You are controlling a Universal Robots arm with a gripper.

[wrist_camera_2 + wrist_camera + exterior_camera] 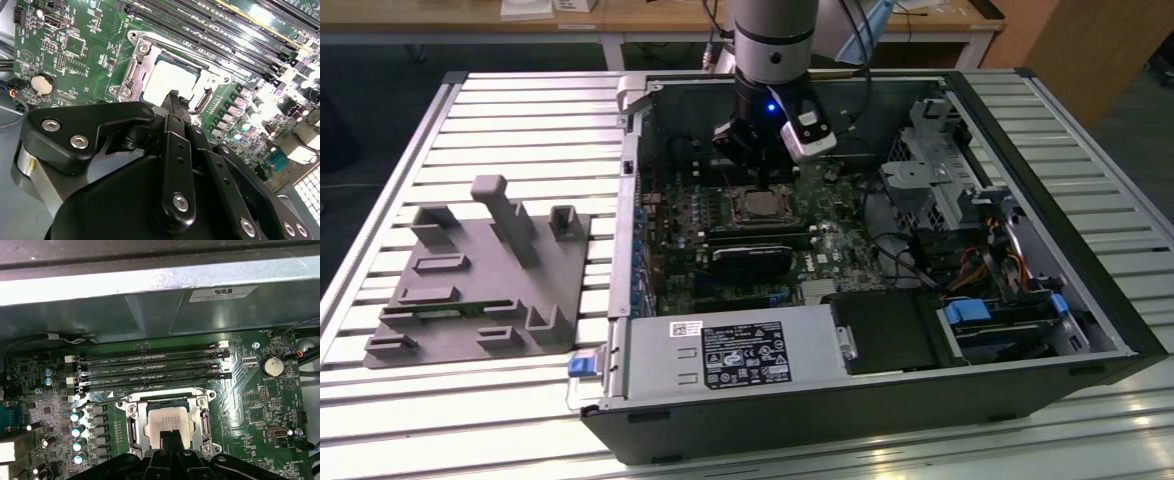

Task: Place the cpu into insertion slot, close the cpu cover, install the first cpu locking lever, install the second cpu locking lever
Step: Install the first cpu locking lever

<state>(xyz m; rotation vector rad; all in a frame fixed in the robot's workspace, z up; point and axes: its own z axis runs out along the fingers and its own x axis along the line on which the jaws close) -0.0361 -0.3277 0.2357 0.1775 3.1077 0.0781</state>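
Slatted metal table (520, 110) is seen under an open computer case (1107, 300), with the circuit board (260, 415) exposed. The arm is hung straight over the board.

Gripper (171, 436): fingertips are drawn together and nothing is seen between them. The tip is set at the socket's edge in both wrist views.

Insertion slot (160, 403) is found mid-board, beside the memory slots (150, 367). Cpu cover (134, 432) is laid flat over it. Cpu (167, 419) is seated inside, its pale face shown through the cut-out.

Thin wire lever (102, 402) is noted beside the frame; whether it is latched cannot be told.

Judged: the cover is being pressed home. Pressure is best put straight down on the metal frame, not the chip face, so the frame is kept level.
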